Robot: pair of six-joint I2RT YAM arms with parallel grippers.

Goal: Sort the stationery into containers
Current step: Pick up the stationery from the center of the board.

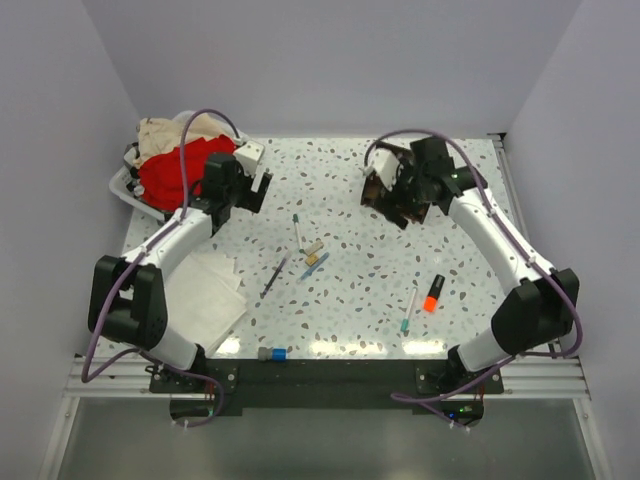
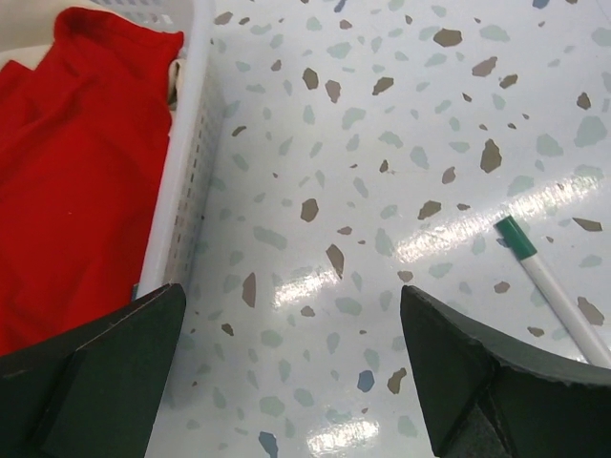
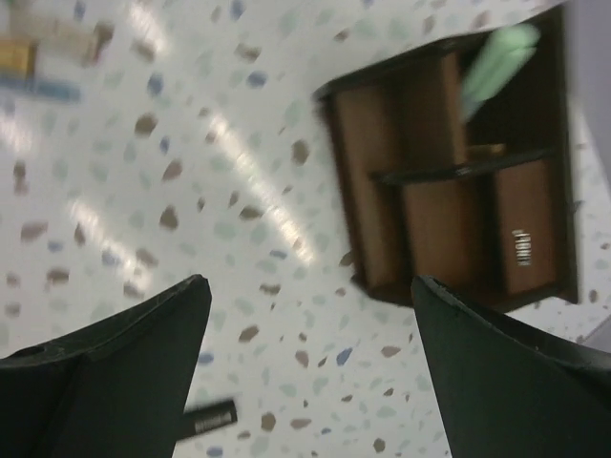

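Just right of L gripper [image 2: 291, 329], jaws spread & empty, lies white pen [image 2: 558, 296] at table centre, long axis near–far, green tip far; R gripper [image 3: 310, 343], also spread, farther off by organizer [image 3: 449, 170].

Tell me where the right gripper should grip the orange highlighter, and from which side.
Probably mid-body, from straight above, with the right gripper open across the narrow width of the orange highlighter. It lies flat on the table, short, with bare surface on both sides; the white pen lies apart from it.
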